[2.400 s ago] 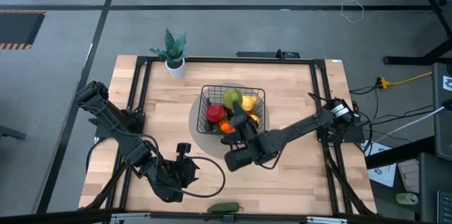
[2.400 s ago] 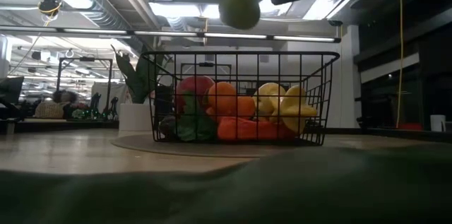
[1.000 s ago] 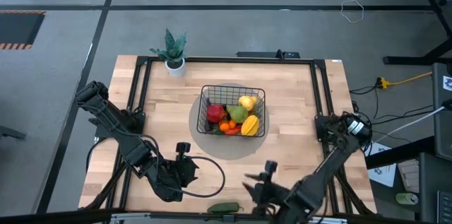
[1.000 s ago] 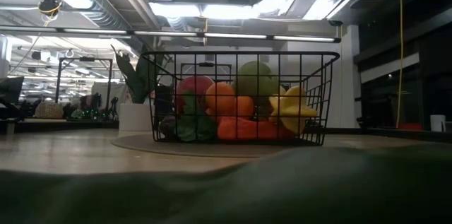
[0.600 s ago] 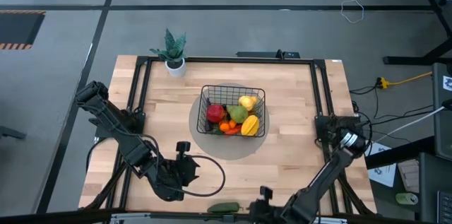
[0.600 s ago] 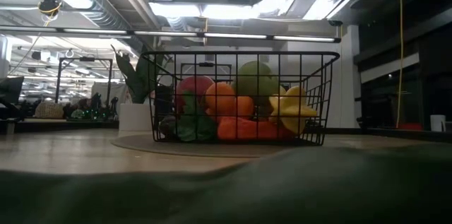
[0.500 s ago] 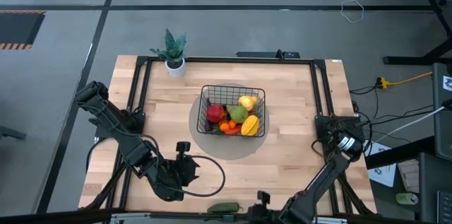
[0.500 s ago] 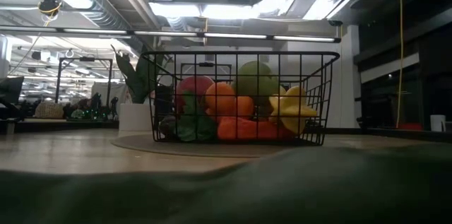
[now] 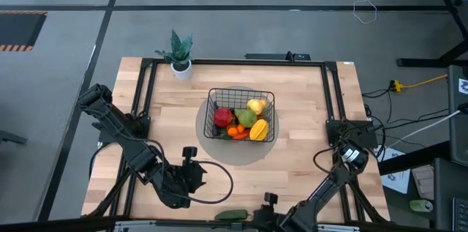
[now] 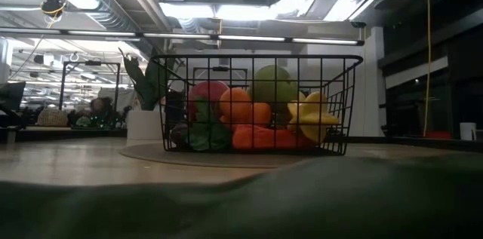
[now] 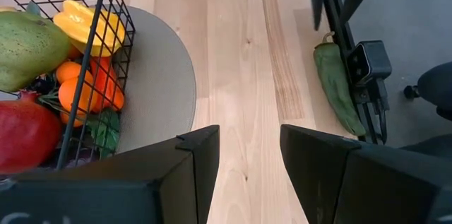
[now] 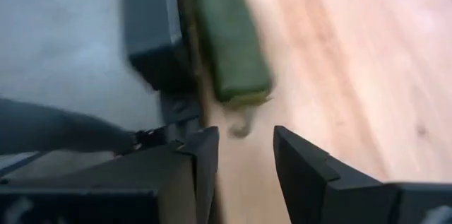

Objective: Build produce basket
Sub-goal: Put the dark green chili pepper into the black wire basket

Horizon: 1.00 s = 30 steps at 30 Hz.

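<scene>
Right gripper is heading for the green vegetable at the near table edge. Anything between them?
Nothing visible does. In the right wrist view the green vegetable lies just ahead of the open right gripper, with only bare wood between. It sits right against the black camera mount at the table edge, which could crowd one finger.

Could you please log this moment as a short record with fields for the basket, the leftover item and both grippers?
basket: black wire basket on a grey disc, holding mixed produce
leftover item: dark green vegetable at the table's near edge, outside the basket
left gripper: open, empty, near the disc
right gripper: open, empty, beside the green vegetable
</scene>
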Available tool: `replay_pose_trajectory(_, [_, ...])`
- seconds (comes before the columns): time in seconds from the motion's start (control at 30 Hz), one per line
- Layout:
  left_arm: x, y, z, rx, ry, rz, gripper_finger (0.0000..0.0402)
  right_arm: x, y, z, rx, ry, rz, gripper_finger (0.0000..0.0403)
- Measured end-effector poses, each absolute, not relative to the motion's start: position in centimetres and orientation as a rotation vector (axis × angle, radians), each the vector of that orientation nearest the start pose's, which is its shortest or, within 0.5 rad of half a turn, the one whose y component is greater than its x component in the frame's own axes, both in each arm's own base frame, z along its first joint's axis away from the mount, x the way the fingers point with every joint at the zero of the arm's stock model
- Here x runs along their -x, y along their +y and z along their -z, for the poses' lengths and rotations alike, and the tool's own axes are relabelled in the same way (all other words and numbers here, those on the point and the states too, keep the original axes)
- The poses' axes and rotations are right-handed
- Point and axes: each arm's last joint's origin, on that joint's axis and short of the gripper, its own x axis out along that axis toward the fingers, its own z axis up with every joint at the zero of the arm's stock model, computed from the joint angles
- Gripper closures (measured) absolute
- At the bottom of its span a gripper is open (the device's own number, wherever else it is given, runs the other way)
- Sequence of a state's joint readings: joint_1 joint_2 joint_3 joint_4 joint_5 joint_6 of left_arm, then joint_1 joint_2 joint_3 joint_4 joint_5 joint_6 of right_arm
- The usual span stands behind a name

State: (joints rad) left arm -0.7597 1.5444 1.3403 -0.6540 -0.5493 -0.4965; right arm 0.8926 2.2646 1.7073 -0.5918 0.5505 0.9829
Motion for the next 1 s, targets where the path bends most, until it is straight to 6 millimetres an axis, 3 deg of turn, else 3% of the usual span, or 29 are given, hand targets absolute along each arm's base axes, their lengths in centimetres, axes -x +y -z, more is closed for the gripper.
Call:
replay_pose_trajectory(0.63, [-24.7, -21.3, -30.7, -0.054, 0.692, 0.008, 0.0264, -30.9, 34.8, -14.0, -0.125, 0.910, 0.118, 0.0276])
replay_pose_trajectory(0.83, [-24.7, -21.3, -30.7, -0.054, 0.692, 0.008, 0.0264, -31.6, 34.7, -12.3, -0.120, 0.915, 0.132, 0.0276])
replay_pose_trajectory(1.0, [-24.7, -21.3, -30.7, -0.054, 0.692, 0.008, 0.0264, -32.0, 34.4, -12.0, -0.123, 0.908, 0.144, 0.0276])
